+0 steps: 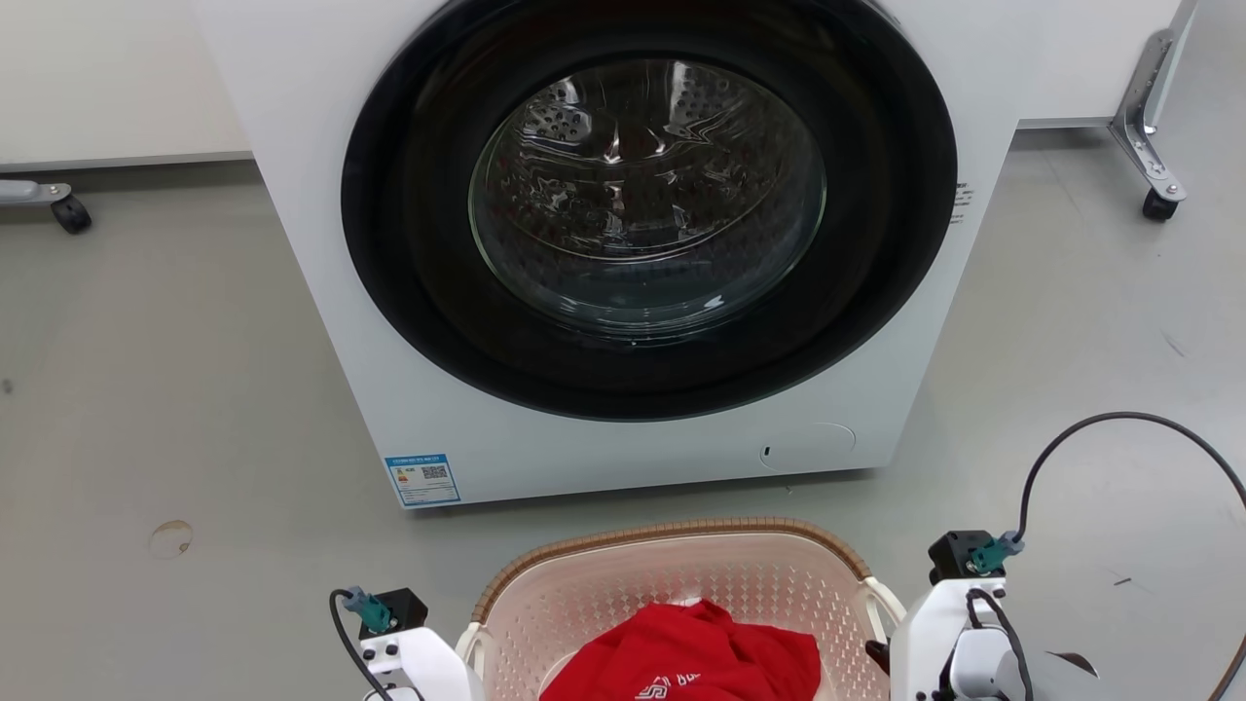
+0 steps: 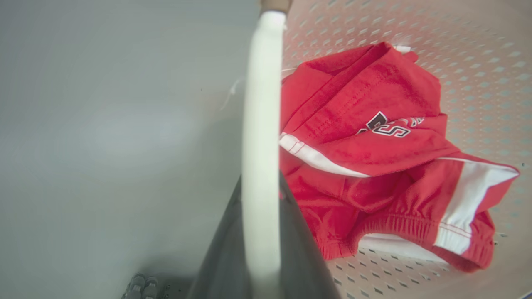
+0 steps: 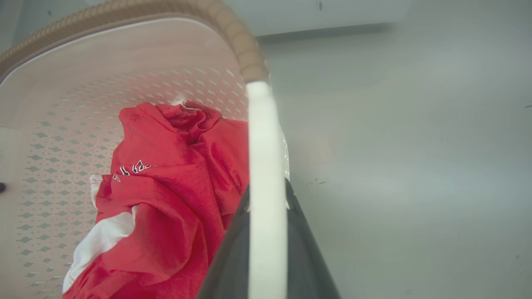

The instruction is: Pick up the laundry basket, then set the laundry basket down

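Pink-cream plastic pierced with diamond holes, topped by a brown woven-look rim, makes up the laundry basket (image 1: pixel 672 532). It sits just in front of the washer (image 1: pixel 584 458), centred below the round glass door (image 1: pixel 647 195). We cannot tell whether it rests on the grey floor (image 1: pixel 146 389) or hangs clear of it.

Our left tool (image 2: pixel 262 185) is clenched on the basket's white left handle (image 2: pixel 259 104). Its two dark fingers (image 2: pixel 299 241) stand one on each side of the bar, pressed against it. Our right tool (image 3: pixel 268 189) grasps the white right handle (image 3: pixel 262 137) the same way, with its dark fingers (image 3: pixel 303 249) hugging the bar a little below the point where it meets the rim.

A red garment (image 1: pixel 681 652) with white panels lies crumpled inside the basket. It carries white lettering (image 2: pixel 388 126) with dark outlines. We can make out an S shape, but folds hide the rest and we cannot read the word.

At the washer's lower left corner we see a blue-edged sticker (image 1: pixel 421 479) with a QR code and lines too small to read. Small dark print (image 1: pixel 962 202) on the washer's right edge, beside the door, is just as unreadable. A round flap (image 1: pixel 808 446) sits low on the washer's right.
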